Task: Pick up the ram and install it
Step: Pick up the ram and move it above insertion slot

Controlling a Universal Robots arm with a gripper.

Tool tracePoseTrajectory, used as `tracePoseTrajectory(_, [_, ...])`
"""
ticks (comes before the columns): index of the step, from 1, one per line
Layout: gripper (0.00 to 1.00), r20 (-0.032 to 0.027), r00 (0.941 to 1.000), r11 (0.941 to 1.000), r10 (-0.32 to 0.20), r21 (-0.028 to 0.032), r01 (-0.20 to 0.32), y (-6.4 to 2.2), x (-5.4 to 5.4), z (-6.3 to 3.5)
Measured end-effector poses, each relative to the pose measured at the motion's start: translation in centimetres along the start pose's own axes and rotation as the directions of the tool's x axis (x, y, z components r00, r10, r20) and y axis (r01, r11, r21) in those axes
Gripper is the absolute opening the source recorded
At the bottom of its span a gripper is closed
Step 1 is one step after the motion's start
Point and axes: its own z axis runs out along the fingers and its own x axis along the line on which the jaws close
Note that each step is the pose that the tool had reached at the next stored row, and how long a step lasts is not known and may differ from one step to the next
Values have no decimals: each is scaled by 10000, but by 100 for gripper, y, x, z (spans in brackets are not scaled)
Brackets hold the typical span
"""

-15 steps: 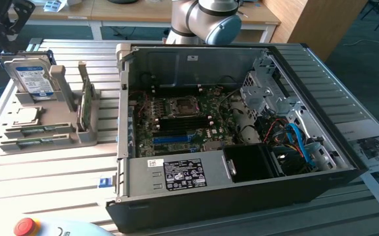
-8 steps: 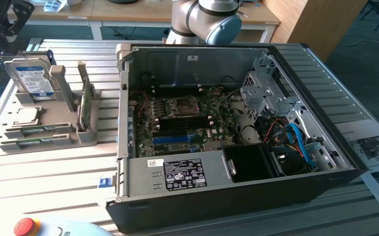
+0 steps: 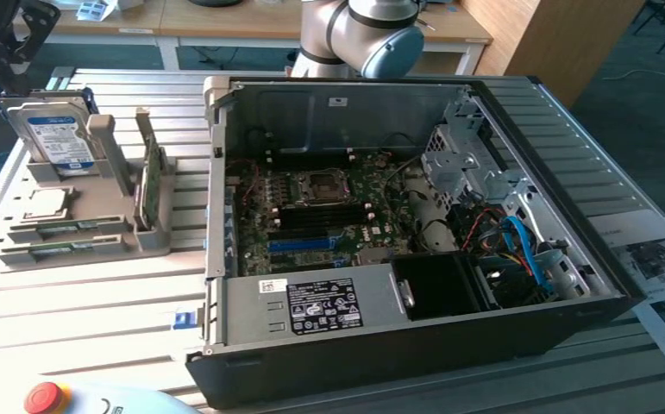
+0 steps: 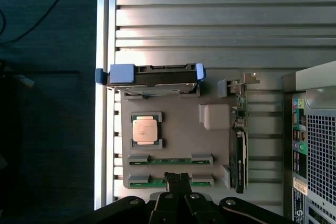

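Wrist view: the gripper point(image 4: 177, 177) hangs high over the holder point(image 4: 181, 129), fingers pressed together and pinching nothing. The ram point(image 4: 148, 183) stands on its long edge in the holder's outermost slot, right under the fingertips. A second stick point(image 4: 170, 160) stands just beside it, on the side of the chip point(image 4: 146, 129). Exterior view now: the holder point(image 3: 136, 246) sits on the table point(image 3: 79, 302) at the exterior view's left of the open case point(image 3: 424, 345). The ram point(image 3: 67, 250) is along the holder's near edge, well apart from the board inside the case. Nothing lifted yet, so I'd call this the approach.

To do it well, I'd say the fingers must spread before any descent, or they'd land on the board. They should straddle the stick's thin width near its middle, between the grey end blocks. A straight drop looks safest, with the second stick this close alongside.
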Motion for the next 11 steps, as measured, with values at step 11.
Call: tracePoseTrajectory(11, [10,-15,9990,9990,-451,27,451,-1,0,0])
